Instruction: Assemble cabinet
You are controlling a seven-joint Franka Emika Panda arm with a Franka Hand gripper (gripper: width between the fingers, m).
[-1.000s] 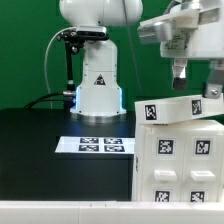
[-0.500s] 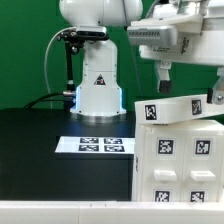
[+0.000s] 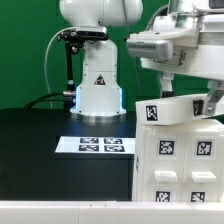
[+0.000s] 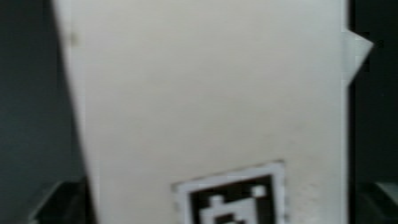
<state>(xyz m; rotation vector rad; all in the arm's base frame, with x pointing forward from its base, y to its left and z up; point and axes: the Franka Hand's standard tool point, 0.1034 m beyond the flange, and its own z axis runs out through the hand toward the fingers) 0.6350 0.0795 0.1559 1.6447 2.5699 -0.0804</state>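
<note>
The cabinet is a large white box with several black-and-white tags, standing at the exterior view's right front. A white top part with a tag lies tilted across it. My gripper hangs just above this part, open, with one dark finger behind it and the other near its right end. In the wrist view the white tagged part fills the space between the dark fingertips of my gripper. I cannot tell whether the fingers touch it.
The white robot base with a triangle sticker stands at the back. The marker board lies flat on the black table, left of the cabinet. A green wall is behind.
My gripper has moved toward the exterior view's left and come down, from above the cabinet's right end to straddling its top part. The cabinet has not moved.
</note>
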